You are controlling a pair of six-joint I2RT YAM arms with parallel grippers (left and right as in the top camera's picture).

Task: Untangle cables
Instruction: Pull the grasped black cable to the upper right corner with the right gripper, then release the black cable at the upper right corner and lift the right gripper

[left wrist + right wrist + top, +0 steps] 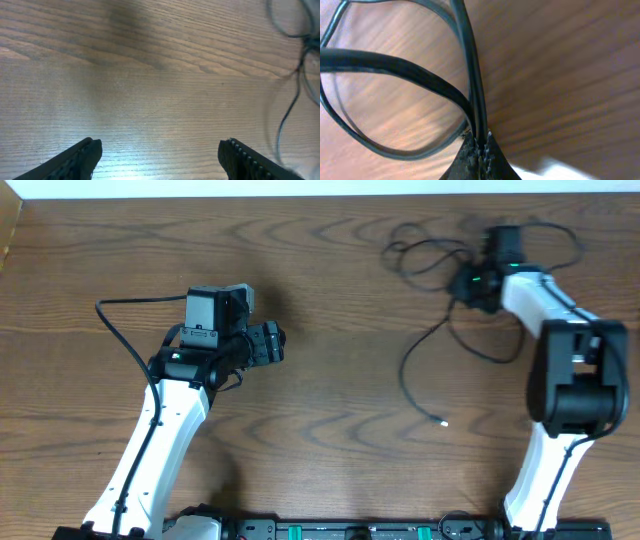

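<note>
Overhead, left claw [160, 146] spread above table [150, 75], right arm outstretched, right claw [481, 144] pinching black cables [395, 67]

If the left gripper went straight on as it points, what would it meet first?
Likely bare table ahead of the left gripper; the black cable lies off to the side, depth unclear.
</note>
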